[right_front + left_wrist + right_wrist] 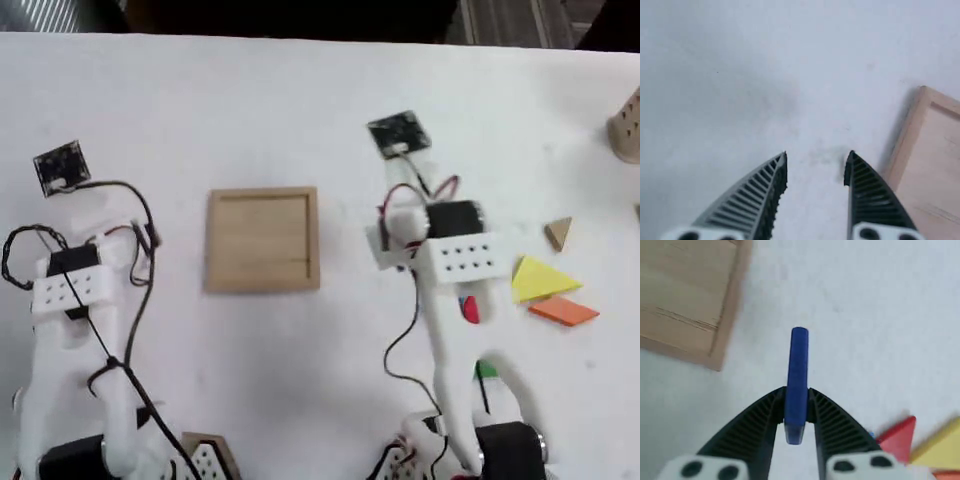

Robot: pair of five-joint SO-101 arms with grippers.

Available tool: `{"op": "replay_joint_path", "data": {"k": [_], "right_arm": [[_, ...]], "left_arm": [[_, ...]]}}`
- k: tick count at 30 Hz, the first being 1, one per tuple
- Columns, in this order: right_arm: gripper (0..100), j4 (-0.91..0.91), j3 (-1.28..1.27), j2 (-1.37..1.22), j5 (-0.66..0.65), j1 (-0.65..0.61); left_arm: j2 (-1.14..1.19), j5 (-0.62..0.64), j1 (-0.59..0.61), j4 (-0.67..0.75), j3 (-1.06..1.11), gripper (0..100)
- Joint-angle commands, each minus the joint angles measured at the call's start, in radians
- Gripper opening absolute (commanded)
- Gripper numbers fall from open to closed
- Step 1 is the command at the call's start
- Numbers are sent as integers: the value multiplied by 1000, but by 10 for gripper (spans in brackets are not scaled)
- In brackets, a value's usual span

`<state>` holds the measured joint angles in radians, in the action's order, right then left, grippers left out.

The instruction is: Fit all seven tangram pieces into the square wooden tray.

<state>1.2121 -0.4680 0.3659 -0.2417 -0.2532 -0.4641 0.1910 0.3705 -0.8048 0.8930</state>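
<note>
The square wooden tray (262, 240) lies flat at the middle of the white table (300, 90), between the two arms. To its right, the right gripper (797, 392) has its fingers clamped on a thin blue tangram piece (799, 355). The piece is held on edge, so its outline cannot be told, and it juts past the fingertips above the table.

A red triangular piece (899, 440) lies partly under the right arm. Just right of it is a yellow triangle (540, 278), with an orange parallelogram (563, 311) just beside it on the near side. A small tan wooden triangle (558, 233) sits a little farther back, and a green piece (485, 370) shows beside the arm nearer its base.

The left gripper (817, 160) is above the table just left of the tray, its fingers apart and holding nothing.

At the far right edge stands a pale wooden block with holes (628, 125).
</note>
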Motion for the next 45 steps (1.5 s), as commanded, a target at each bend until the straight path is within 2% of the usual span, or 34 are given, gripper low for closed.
{"op": "replay_joint_path", "data": {"k": [1,6,14,22,24,30,36,41,45], "right_arm": [[18,-107,54,-39,11,-94],[18,-191,147,-205,11,-157],[18,-205,422,-542,11,-272],[22,-193,674,-845,11,-300],[48,-160,720,-889,11,-300],[224,-41,859,-981,2,-302],[233,139,1007,-966,0,-289],[233,357,1158,-866,0,-228],[223,507,1185,-771,-26,-176]], "left_arm": [[-2,9,16,0,-28,199],[-2,8,16,25,-21,199],[-2,6,16,103,14,198],[-2,6,15,121,12,199],[-1,6,15,144,15,199],[-1,6,10,152,15,199],[-1,6,10,152,17,199],[-1,6,10,152,17,199],[-1,6,8,152,17,197]]}}
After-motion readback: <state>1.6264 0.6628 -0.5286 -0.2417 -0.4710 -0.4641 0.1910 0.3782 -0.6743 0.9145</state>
